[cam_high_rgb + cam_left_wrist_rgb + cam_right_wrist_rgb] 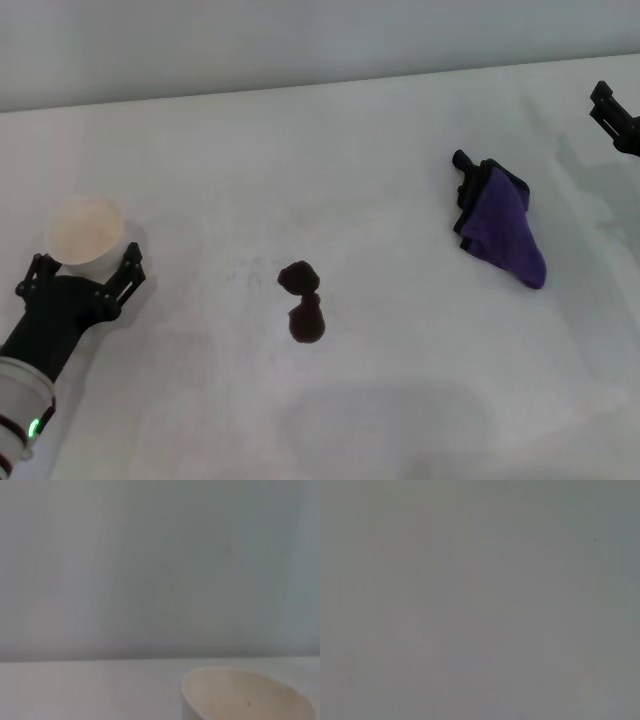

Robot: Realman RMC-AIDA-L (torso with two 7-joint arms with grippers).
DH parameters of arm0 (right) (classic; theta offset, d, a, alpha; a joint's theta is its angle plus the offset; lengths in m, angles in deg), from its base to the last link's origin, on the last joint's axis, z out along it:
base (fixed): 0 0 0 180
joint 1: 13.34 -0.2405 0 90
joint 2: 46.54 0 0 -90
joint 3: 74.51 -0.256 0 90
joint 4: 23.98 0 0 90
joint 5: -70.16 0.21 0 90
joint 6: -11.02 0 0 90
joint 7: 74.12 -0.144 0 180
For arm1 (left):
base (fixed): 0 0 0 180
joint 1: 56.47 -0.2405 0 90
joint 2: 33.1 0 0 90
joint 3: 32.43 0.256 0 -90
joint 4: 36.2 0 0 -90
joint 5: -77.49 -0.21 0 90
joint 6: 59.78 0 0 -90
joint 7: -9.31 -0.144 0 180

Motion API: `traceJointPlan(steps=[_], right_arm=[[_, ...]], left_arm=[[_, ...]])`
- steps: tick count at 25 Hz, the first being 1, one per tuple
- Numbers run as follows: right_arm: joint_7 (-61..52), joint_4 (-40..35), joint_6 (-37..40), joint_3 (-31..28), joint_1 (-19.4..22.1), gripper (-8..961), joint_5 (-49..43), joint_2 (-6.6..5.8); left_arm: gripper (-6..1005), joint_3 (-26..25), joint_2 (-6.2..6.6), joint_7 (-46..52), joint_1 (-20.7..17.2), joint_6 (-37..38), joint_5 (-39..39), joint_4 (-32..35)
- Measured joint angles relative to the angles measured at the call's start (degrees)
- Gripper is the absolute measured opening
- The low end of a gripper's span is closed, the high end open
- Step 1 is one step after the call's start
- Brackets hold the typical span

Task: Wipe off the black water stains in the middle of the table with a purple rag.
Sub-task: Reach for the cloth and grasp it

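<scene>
The white surface (400, 400) is bare through its middle apart from the black water stains (301, 301), two dark rounded blobs joined one above the other. Off to the robot's right and a little farther back lies the purple rag (510, 232), crumpled, black-edged along its far side and narrowing to a point toward the near right. Nothing is touching it.

The left end effector (82, 271) sits low on the left side, its two black fingers spread wide either side of a white paper cup (85, 230), standing upright; I cannot tell whether they actually press on it. The left wrist view shows the cup's rim (245, 692) close up.

The right end effector (618, 115) only pokes in at the far right edge, well clear of the rag; how far open it is I cannot tell
</scene>
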Motion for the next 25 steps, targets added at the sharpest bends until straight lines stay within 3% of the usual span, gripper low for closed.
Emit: traceJointPlan(steps=[18, 25], right_arm=[[0.00, 0.00, -0.63, 0.35, -0.42, 870, 0.00, 0.00], [-0.47, 0.00, -0.72, 0.38, -0.45, 870, 0.00, 0.00]], left_arm=[[890, -0.01, 0.09, 0.72, -4.66, 2.51, -0.23, 0.61], [889, -0.01, 0.13, 0.73, -8.67, 6.45, -0.08, 2.72]])
